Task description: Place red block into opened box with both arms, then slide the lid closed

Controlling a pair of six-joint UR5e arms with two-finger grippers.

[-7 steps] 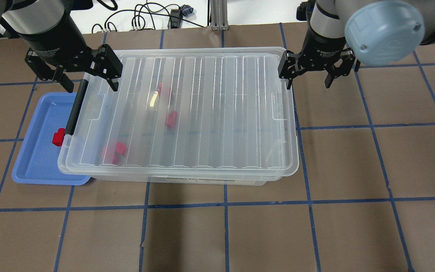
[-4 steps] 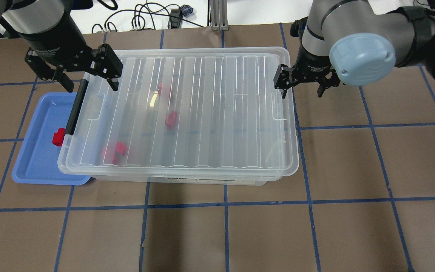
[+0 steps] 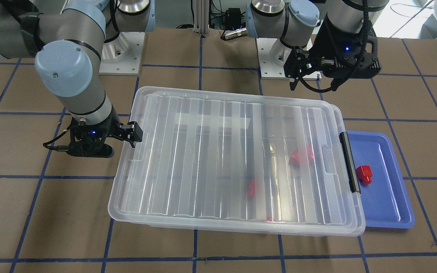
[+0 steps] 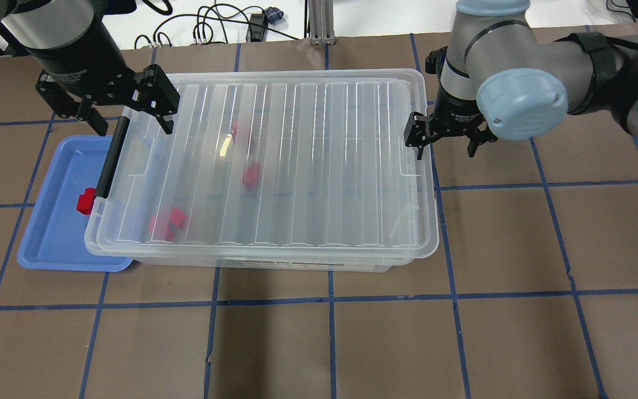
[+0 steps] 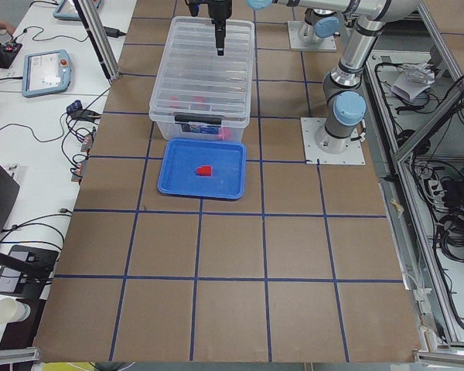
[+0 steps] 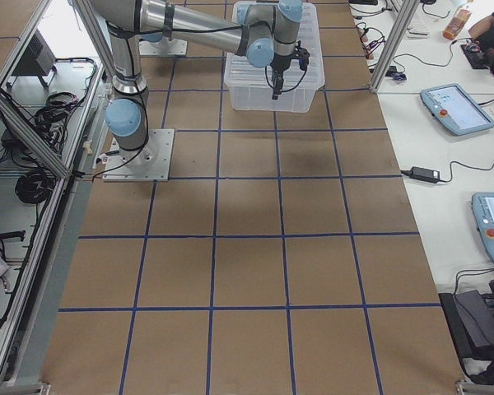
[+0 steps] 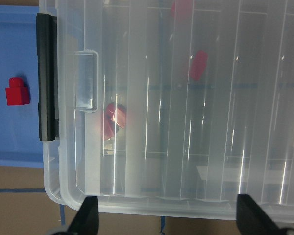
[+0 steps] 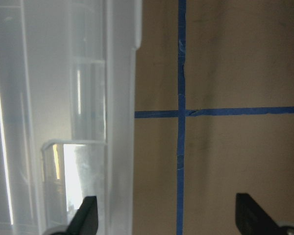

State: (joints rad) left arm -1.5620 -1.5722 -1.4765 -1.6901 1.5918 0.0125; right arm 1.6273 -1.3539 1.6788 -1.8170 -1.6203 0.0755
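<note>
Overhead camera sits high behind the robot's shoulders, looking forward and down, the box (image 4: 186, 260) square in mid-frame. Across the table (image 3: 32, 227) the front-facing camera stares back, steeply down, so the blue tray (image 3: 385, 204) swaps to its right side. Both end cameras hang far off and high, looking along the table from opposite ends, box small near the top. Left wrist camera is in close, straight down on the lid (image 7: 186, 147) and black clip bar (image 7: 46, 78); right wrist camera hugs the box's opposite end, half its frame bare table.
</note>
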